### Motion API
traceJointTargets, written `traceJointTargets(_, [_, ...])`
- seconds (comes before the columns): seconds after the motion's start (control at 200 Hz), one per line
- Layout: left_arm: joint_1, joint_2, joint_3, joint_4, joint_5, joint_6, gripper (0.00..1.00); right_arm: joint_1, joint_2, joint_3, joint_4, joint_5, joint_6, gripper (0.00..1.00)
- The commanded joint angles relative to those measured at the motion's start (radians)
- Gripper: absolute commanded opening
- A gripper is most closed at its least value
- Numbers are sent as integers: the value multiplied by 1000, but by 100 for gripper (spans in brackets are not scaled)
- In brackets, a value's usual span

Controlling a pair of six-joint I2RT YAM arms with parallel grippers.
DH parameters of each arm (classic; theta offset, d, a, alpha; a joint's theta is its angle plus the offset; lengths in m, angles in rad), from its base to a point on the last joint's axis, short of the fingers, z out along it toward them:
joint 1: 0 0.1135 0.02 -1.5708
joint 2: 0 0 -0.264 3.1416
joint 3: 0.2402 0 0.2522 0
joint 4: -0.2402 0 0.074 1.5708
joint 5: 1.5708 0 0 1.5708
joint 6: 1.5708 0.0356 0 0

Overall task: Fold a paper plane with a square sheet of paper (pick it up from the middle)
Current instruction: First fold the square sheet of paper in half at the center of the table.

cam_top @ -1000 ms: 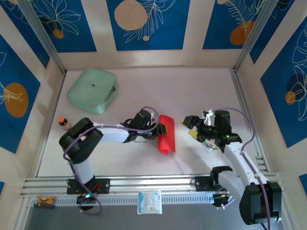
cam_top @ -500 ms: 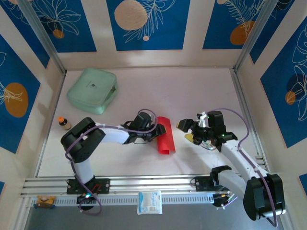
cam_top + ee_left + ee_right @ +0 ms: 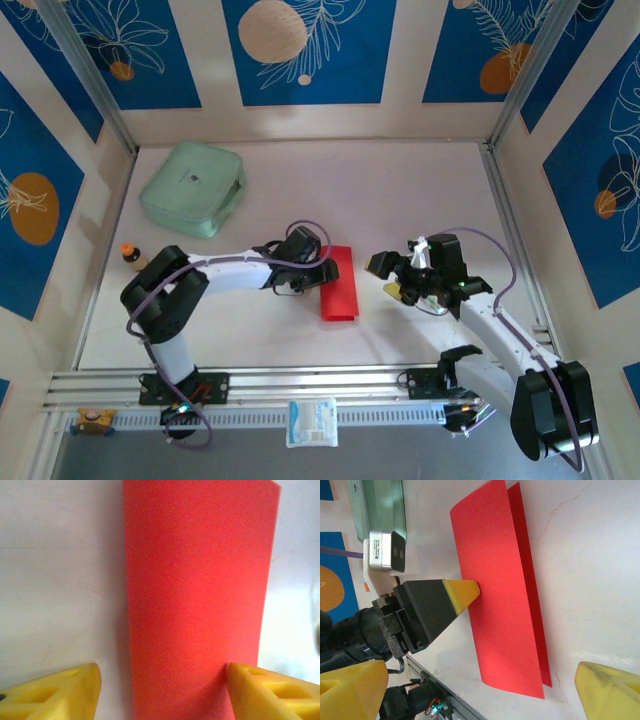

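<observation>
Item: square sheet of paper [image 3: 340, 288], red, folded double, flat mid-bench [image 3: 420, 190]; likely light, limp, slippery, best pinched mid-edge; left claw [image 3: 162, 692] spread astride its edge, right claw [image 3: 386, 277] spread, empty, near.

paper [image 3: 338, 285] on surface [image 3: 400, 190] centre | left gripper [image 3: 329, 272] at its left edge | right gripper [image 3: 388, 277] to its right, apart | case [image 3: 192, 187] behind, far left
</observation>
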Motion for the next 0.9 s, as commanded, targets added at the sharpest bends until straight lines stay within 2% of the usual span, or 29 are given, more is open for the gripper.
traceJointTargets(0.0, [6, -6, 38, -106, -42, 74, 62, 13, 5, -23, 11, 10, 20, 96])
traceJointTargets(0.32, [8, 57, 67, -130, -22, 94, 60, 43, 5, -38, 26, 29, 38, 95])
traceJointTargets(0.435, [9, 73, 70, -126, -16, 83, 64, 49, 12, -39, 29, 34, 39, 94])
traceJointTargets(0.6, [8, 95, 77, -130, -15, 82, 65, 54, 32, -33, 32, 34, 35, 93])
traceJointTargets(0.895, [6, 151, 130, -228, -31, 140, 67, 61, 83, -22, 28, 28, 23, 77])
